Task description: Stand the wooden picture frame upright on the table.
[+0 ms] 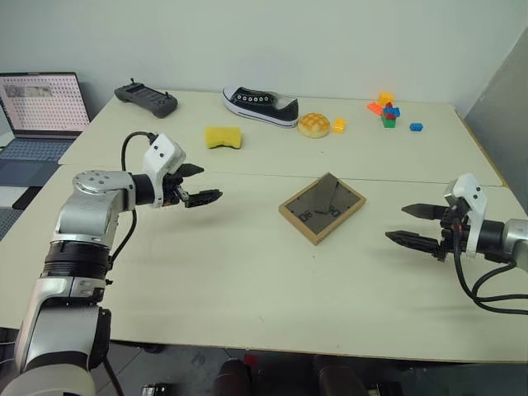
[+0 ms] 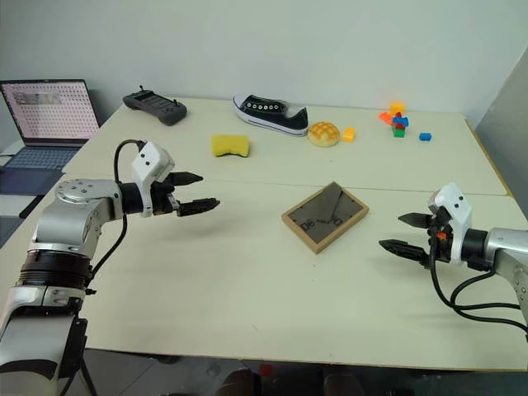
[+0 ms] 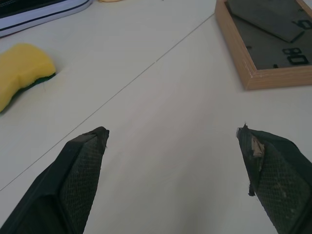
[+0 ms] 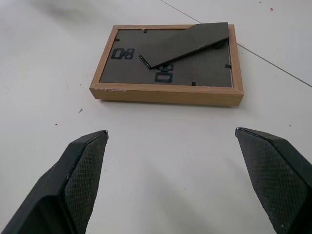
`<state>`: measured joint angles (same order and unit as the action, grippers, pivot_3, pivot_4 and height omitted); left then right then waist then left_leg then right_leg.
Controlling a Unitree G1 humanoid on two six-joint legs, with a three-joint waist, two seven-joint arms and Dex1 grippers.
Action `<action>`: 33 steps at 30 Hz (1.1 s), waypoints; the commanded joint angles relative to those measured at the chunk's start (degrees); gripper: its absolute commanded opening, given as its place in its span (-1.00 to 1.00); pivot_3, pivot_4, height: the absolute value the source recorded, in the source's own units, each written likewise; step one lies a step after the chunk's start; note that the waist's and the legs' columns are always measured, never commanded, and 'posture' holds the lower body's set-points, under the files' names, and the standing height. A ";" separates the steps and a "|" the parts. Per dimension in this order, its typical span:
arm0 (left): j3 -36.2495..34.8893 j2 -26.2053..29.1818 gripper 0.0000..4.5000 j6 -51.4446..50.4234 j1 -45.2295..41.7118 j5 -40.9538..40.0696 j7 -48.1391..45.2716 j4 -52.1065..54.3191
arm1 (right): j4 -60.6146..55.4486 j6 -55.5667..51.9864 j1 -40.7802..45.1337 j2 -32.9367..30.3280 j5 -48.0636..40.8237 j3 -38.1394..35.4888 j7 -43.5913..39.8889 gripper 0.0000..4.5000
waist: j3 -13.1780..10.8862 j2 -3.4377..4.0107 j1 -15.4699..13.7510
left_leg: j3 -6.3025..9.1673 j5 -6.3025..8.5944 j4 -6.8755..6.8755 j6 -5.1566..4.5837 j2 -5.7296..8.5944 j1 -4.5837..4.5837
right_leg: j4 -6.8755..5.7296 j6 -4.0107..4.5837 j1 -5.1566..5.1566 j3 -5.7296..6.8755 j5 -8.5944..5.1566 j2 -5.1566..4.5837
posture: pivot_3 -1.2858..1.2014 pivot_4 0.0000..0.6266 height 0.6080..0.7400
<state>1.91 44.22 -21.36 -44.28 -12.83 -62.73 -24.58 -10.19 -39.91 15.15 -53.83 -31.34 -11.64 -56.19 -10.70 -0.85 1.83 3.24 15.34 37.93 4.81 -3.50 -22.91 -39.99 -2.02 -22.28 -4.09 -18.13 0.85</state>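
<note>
Near the middle of the table (image 1: 247,272), just on the robot's side of the seam between its two sections, the wooden picture frame (image 1: 322,207) lies flat with its back panel up, turned diagonally to the table edge; its dark easel stand (image 4: 187,41) rests folded against the panel. The left gripper (image 1: 198,186) hovers above the tabletop well to the frame's left, its fingers spread wide and holding nothing. The right gripper (image 1: 421,225) hovers to the frame's right, pointed toward it, its fingers likewise wide apart and empty. The frame appears rigid and light, with a thin wooden border that offers firm, square edges; any glass on the hidden face would be fragile, so a hard drop should be avoided. The smooth tabletop probably lets the frame slide when pushed from one side. The likeliest hold is across the border at one long edge, or on two opposite edges with both grippers, leaving the stand free to swing out. The stand looks thin and hinged, a poor place to grip. A yellow sponge (image 1: 223,137) and a black shoe (image 1: 260,106) lie well beyond the seam.
</note>
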 commanded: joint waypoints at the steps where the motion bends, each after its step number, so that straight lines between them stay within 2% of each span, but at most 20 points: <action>1: -0.77 0.45 1.00 2.42 -1.66 0.81 -0.24 0.15 | -0.80 1.53 0.70 0.10 0.67 -0.47 0.46 0.97 | 0.00 0.00 0.00 | 0.00 0.00 0.00 0.00 0.00 0.00 | 0.00 0.00 0.00 0.00 0.00 0.00 | 0.03 -0.52 1.00; 7: -1.10 -0.23 1.00 2.58 -3.05 0.41 -1.48 -2.10 | -2.27 1.06 -0.56 0.87 1.10 -0.84 1.77 0.97 | 0.00 0.00 -0.01 | 0.00 0.00 0.00 0.00 0.00 0.00 | 0.00 0.00 0.00 0.00 0.00 0.00 | 0.03 -0.52 1.00; 8: -1.24 -0.61 1.00 2.87 -3.59 0.30 -1.53 -2.86 | -2.51 1.08 -0.82 1.01 1.14 -0.84 2.03 0.81 | 0.00 0.00 -0.02 | 0.00 0.00 0.00 0.00 0.00 0.00 | 0.00 0.00 0.00 0.01 0.00 0.00 | 0.03 -0.52 1.00; 9: -0.84 -1.28 1.00 3.68 -4.43 0.92 -1.19 -4.51 | -3.02 0.48 -1.24 1.43 0.76 -1.06 2.69 0.77 | 0.00 0.00 -0.02 | 0.02 0.00 0.01 0.00 0.00 0.00 | -0.01 0.00 0.01 0.02 0.00 0.00 | 0.03 -0.52 1.00; 10: -0.30 -1.84 0.85 4.48 -4.97 1.46 -1.31 -5.76 | -3.67 0.41 -1.74 1.76 0.93 -1.05 3.37 0.68 | 0.00 0.00 -0.02 | 0.01 0.00 0.01 0.00 0.01 0.00 | -0.01 0.00 0.01 0.01 0.00 0.00 | 0.03 -0.52 1.00; 11: 0.18 -2.71 0.80 5.41 -5.69 1.99 -1.13 -7.26 | -4.14 0.10 -2.02 2.43 1.44 -0.99 4.98 0.54 | 0.00 0.00 -0.03 | 0.01 0.00 0.01 0.00 0.01 0.00 | 0.00 0.00 0.01 0.01 0.00 0.00 | 0.03 -0.52 1.00; 12: 0.46 -3.82 0.66 6.11 -6.60 2.50 -0.46 -8.90 | -4.60 -0.36 -2.21 3.14 1.65 -0.96 6.45 0.39 | 0.00 0.00 -0.05 | 0.01 0.00 0.01 0.00 0.01 0.00 | 0.00 0.00 0.02 0.02 0.00 0.00 | 0.03 -0.52 1.00; 14: 0.78 -5.91 0.52 6.81 -8.22 3.14 0.04 -11.75 | -5.45 -0.86 -2.45 4.50 2.35 -0.75 9.20 0.20 | 0.00 0.00 -0.07 | 0.01 0.00 0.02 0.00 0.02 -0.01 | 0.00 0.00 0.02 0.01 0.00 -0.01 | 0.03 -0.52 1.00; 15: 0.82 -7.73 0.38 6.56 -9.36 3.18 0.87 -13.68 | -5.68 -1.11 -2.20 5.82 2.82 -0.58 11.26 0.06 | 0.01 -0.01 -0.12 | 0.01 0.00 0.02 0.00 0.02 -0.01 | 0.00 0.00 0.01 0.01 0.00 -0.01 | 0.03 -0.52 1.00; 16: 0.93 -9.38 0.34 6.58 -10.38 3.34 1.43 -15.48 | -5.87 -1.52 -1.79 7.33 3.25 -0.38 13.50 0.02 | 0.01 -0.01 -0.16 | 0.02 0.00 0.03 0.00 0.02 -0.01 | 0.00 0.00 0.03 0.03 0.00 -0.01 | 0.03 -0.52 1.00; 24: 2.31 -21.07 -0.48 9.34 -18.38 6.50 6.31 -29.98 | -5.89 -3.03 2.31 18.06 11.72 6.36 29.47 -0.91 | 0.01 -0.02 0.16 | 0.00 0.00 0.02 0.00 0.03 -0.05 | -0.04 0.00 -0.05 -0.01 0.00 0.01 | 0.03 -0.52 1.00; 26: 3.10 -23.35 -0.64 11.59 -19.96 8.04 7.19 -33.24 | -5.04 -3.94 4.10 20.81 13.12 7.34 32.42 -1.00 | 0.01 -0.01 0.18 | 0.02 -0.01 0.03 0.01 0.02 -0.03 | -0.07 0.00 -0.04 0.00 0.01 0.03 | 0.03 -0.52 1.00; 28: 3.92 -25.94 -0.86 13.53 -21.55 9.62 8.12 -36.56 | -2.82 -3.97 6.31 23.89 14.98 8.59 35.35 -1.00 | 0.01 -0.01 0.14 | 0.02 -0.01 0.02 0.01 0.04 -0.03 | -0.09 0.00 -0.04 0.01 0.00 0.01 | 0.03 -0.52 1.00; 30: 4.70 -27.99 -1.00 15.02 -22.54 11.03 8.89 -39.04 | -0.19 -3.54 8.04 26.31 16.51 9.91 37.37 -1.00 | 0.01 -0.01 0.12 | 0.01 -0.01 0.02 0.01 0.04 -0.04 | -0.07 0.00 -0.04 0.00 0.00 0.02 | 0.03 -0.52 1.00; 33: 7.62 -31.67 -1.00 16.12 -22.91 15.05 11.08 -42.71 | 5.20 -2.59 11.10 30.11 19.92 12.85 40.48 -1.00 | 0.02 -0.01 0.14 | 0.01 -0.01 -0.01 0.02 0.05 -0.07 | -0.05 0.00 -0.08 0.00 0.00 0.01 | 0.03 -0.52 1.00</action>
<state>7.87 14.11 -6.69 -65.75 -0.14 -53.02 -66.20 -6.57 -43.95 23.98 -25.18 -13.61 0.34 -17.79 -10.69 -0.86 1.97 3.24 15.33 37.92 4.82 -3.46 -22.96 -40.04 -2.02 -22.35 -4.10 -18.12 0.86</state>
